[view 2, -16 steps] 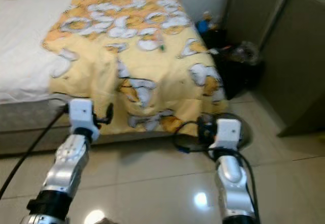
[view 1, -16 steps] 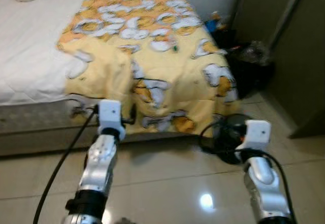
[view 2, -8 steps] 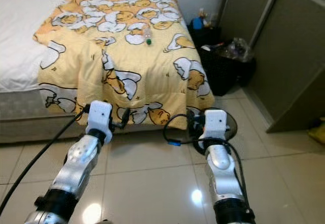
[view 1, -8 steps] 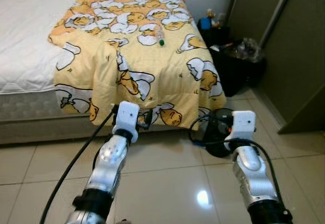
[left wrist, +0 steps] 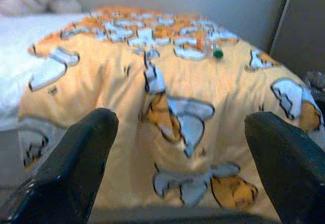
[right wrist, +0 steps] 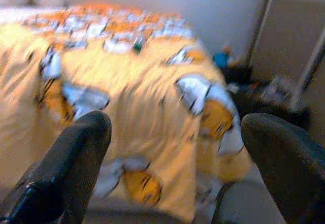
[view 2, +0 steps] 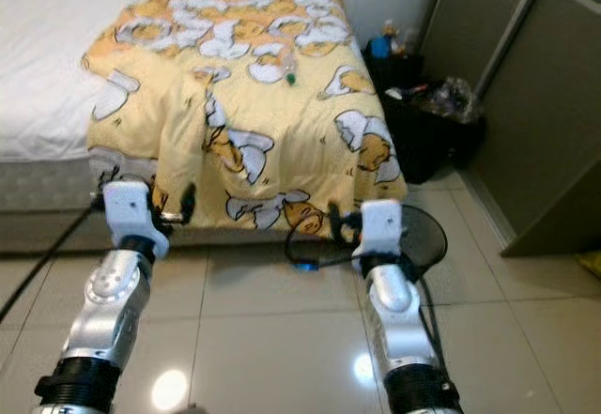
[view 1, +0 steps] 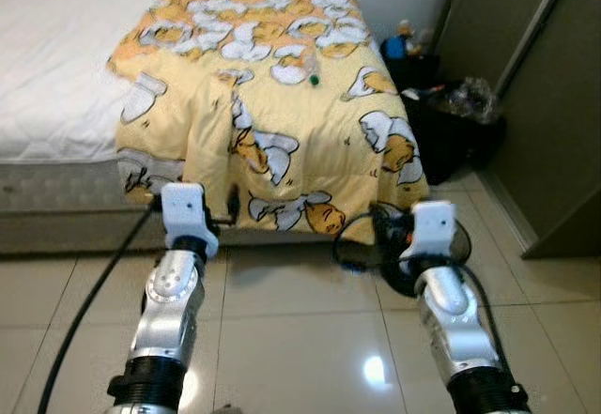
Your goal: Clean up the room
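Bottle [view 1: 309,65] lay on its side on the blanket [view 1: 282,123], small, clear plastic with a green cap, near the foot end of the bed [view 1: 56,104]. Blanket was soft, yellow, cartoon egg print, rumpled into folds and draped over the bed's end down toward the glossy tiled floor [view 1: 300,339]. Bed sheet beside it was white and quilted. Black bin [view 1: 451,132] with a crinkled liner stood right of the bed by the grey sliding door [view 1: 554,104]; a round black waste bin sat on the floor at the blanket's corner. Both silver arms reached forward low, level, pointing at the blanket's hanging edge. Left gripper [left wrist: 177,148] had fingers spread wide, nothing between them. Right gripper [right wrist: 175,148] likewise spread, holding nothing; that view was blurred.
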{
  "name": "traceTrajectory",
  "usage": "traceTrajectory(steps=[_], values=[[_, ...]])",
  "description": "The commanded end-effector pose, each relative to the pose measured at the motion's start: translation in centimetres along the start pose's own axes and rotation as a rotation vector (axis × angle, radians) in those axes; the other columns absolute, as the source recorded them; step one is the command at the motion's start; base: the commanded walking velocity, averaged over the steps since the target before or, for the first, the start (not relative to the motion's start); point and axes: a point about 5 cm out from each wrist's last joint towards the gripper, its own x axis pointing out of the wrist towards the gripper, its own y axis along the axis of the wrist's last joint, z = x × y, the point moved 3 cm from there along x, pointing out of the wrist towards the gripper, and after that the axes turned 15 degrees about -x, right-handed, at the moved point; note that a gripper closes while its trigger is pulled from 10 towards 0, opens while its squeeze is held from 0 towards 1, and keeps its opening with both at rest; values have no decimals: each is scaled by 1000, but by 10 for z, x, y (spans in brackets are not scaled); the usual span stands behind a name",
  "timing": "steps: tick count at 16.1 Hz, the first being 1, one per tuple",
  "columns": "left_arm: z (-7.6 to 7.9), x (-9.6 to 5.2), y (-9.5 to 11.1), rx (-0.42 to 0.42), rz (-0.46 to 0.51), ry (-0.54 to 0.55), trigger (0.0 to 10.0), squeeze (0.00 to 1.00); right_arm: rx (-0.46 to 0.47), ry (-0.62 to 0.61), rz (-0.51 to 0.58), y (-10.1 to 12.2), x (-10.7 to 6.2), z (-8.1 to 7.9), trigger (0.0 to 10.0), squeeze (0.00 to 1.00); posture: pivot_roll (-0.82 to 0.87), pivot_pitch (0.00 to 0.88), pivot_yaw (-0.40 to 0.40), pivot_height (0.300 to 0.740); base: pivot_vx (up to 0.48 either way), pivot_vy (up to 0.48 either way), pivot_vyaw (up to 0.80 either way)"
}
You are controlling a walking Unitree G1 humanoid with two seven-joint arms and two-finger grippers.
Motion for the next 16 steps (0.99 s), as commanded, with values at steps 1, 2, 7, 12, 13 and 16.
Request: traceTrajectory(steps=[1,2,7,12,13,16], values=[[9,4,11,33,46,-34,10000,0,-7,-39,46,12,4,10,10000,0,89,0,-26,740,480,0,0],[21,8,16,70,65,-86,10000,0,19,-37,39,12,8,10,10000,0,89,0,-25,740,480,0,0],[27,18,15,35,45,-83,10000,0,45,-28,-2,5,15,9,10000,0,77,0,-21,740,480,0,0],[26,16,6,49,20,-63,10000,0,60,-15,-50,-5,10,9,10000,0,59,0,-15,740,480,0,0],[20,13,1,42,1,-31,10000,0,79,-5,-80,-13,6,8,10000,0,59,0,-14,740,465,0,0],[15,7,-4,68,-20,-32,10000,0,64,-1,-130,-27,-7,10,10000,0,57,0,-9,740,465,0,646]])
